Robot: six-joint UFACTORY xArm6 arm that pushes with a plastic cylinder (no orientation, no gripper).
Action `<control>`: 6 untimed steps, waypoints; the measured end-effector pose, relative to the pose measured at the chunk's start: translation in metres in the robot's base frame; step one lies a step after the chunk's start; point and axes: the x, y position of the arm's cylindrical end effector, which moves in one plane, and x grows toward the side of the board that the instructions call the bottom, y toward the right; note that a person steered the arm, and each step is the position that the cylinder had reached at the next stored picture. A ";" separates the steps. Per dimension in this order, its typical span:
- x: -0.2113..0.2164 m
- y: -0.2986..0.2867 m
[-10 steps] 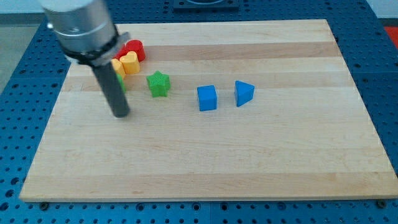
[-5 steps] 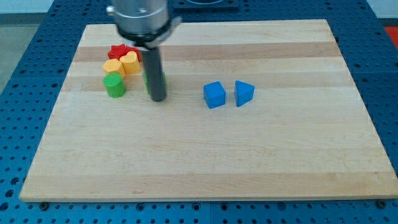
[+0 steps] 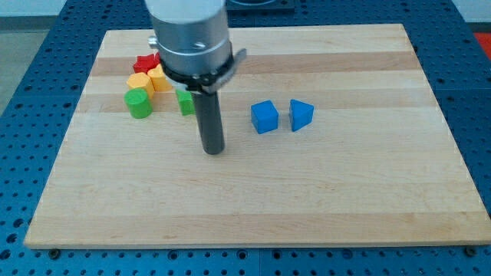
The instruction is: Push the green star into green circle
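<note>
The green star [image 3: 185, 102] lies on the wooden board, mostly hidden behind my rod; only its left part shows. The green circle [image 3: 140, 103] is a round green block to the star's left, with a gap between them. My tip [image 3: 212, 149] rests on the board below and to the right of the star, apart from it. The rod rises from the tip into the wide grey arm body, which covers the board above the star.
A red star [image 3: 146, 63], a yellow block [image 3: 159, 77] and an orange block [image 3: 138, 82] cluster just above the green circle. A blue cube [image 3: 265, 117] and a blue triangle [image 3: 301, 114] lie to the right of my tip.
My tip went from left of the star, across it to its right, then down the view. The star now sits a little further left. The blue cube shifted slightly right early on.
</note>
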 end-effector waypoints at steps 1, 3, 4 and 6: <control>-0.011 0.026; -0.082 0.022; -0.093 -0.010; -0.097 -0.045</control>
